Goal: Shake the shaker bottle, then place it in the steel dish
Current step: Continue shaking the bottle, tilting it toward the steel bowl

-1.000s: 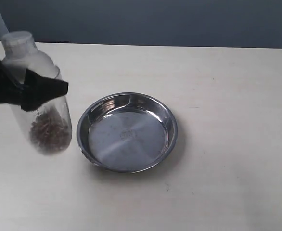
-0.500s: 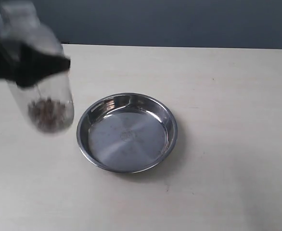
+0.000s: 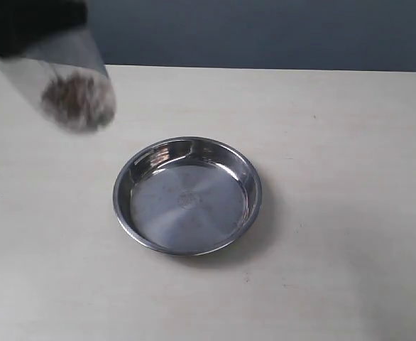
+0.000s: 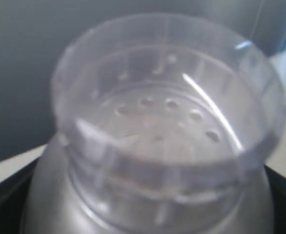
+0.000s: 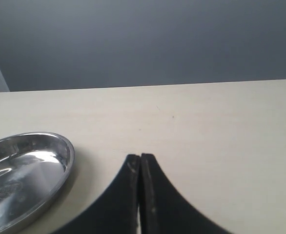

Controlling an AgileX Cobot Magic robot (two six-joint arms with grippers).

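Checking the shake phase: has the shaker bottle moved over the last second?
Yes. The shaker bottle has risen toward the exterior view's upper-left corner, farther from the steel dish, which stayed put.
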